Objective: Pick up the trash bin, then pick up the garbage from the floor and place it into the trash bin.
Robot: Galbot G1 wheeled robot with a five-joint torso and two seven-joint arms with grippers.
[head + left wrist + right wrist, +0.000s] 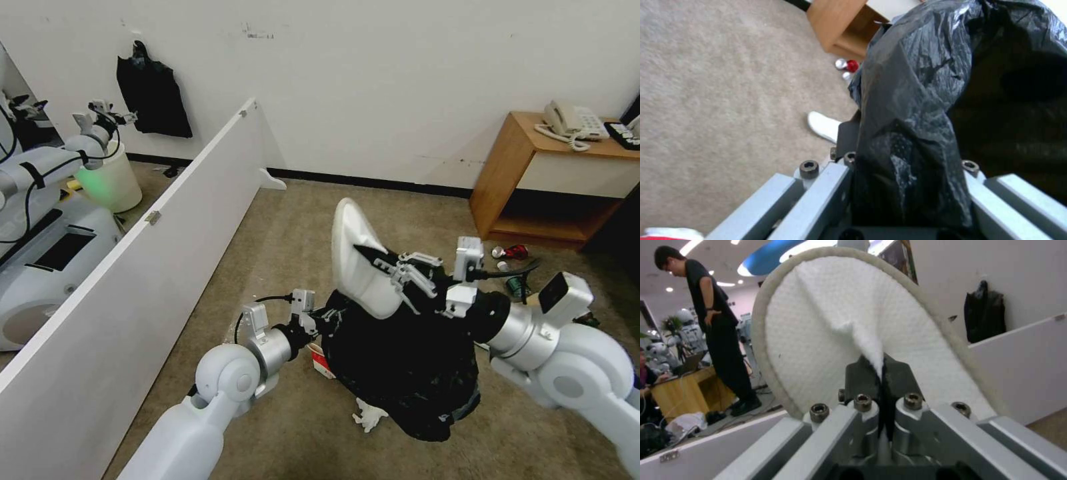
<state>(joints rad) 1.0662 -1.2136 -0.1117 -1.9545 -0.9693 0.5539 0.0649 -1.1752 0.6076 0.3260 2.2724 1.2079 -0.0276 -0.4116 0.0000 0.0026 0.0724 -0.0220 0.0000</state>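
The trash bin [400,373], its black bag crumpled over it, is on the carpet in front of me. My left gripper [325,317] is shut on the bag's rim [916,116]. My right gripper [379,261] is shut on a white slipper [357,260], pinching its fabric [840,323] and holding it upright over the bin's opening. On the floor lie a red-white carton [321,360], a tissue wad [369,417], a red can [517,252], a green-labelled bottle [517,285] and another slipper [824,125].
A long white partition [133,267] runs along my left. A wooden side table [533,180] with a telephone [570,120] stands at the right wall. Behind the partition are another robot [40,233], a white bucket glowing green [110,180] and a hanging black bag [153,97].
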